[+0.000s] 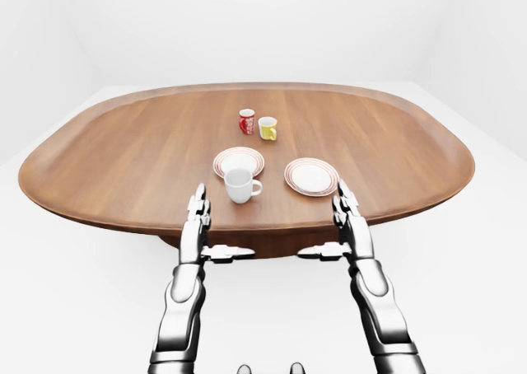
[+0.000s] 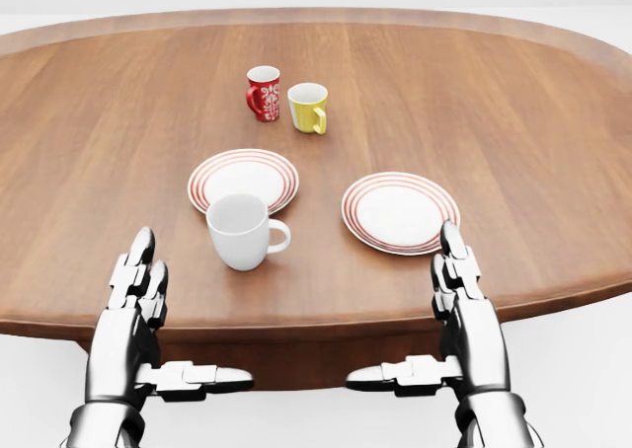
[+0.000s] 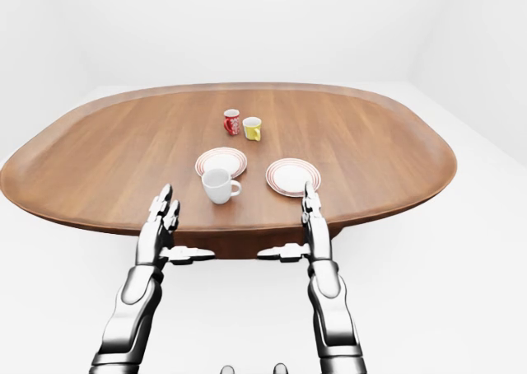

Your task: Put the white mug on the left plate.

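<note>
Upright on wooden table (image 2: 513,122), white mug (image 2: 240,231) just below left plate (image 2: 243,179), between open left hand (image 2: 133,290) and open right hand (image 2: 459,275), touching neither.

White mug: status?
Both hands open, empty. White mug upright on table, just in front of left plate's near rim. Path clear.
</note>
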`<state>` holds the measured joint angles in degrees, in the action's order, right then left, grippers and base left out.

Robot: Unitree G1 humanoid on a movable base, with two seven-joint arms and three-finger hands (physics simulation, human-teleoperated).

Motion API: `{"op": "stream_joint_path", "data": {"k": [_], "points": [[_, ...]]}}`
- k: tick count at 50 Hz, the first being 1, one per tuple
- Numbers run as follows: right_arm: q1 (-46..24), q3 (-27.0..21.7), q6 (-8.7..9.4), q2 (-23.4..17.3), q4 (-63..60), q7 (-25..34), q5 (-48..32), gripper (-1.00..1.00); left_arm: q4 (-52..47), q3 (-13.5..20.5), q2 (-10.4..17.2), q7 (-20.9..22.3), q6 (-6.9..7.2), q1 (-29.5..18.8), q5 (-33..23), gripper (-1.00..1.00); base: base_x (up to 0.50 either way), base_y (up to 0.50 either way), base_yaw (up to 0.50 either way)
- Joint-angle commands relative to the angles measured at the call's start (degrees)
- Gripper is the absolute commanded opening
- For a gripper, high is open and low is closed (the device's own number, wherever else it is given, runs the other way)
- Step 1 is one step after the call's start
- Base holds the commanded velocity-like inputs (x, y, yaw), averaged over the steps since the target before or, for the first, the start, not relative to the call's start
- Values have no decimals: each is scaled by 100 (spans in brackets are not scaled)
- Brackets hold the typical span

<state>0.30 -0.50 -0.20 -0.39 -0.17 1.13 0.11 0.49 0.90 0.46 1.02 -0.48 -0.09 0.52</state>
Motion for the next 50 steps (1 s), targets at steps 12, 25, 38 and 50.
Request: {"op": "stream_joint_path", "data": {"k": [12,25,38,50], "points": [[104,-101,314,-81,-548,333,-13,100,-194,141,93,200,22,3,68,98,0,0,0],[-538,-688,520,-282,-3797,170,1046,100,-3071,568,257,149,548,-515,469,98,0,0,0],[-451,-726,520,-270,-3834,26,1263,100,-2981,571,278,138,548,-498,500,98,0,0,0],[-359,-695,520,-289,-3806,191,1212,100,-3087,528,264,207,548,-451,511,98,0,46,0]]}}
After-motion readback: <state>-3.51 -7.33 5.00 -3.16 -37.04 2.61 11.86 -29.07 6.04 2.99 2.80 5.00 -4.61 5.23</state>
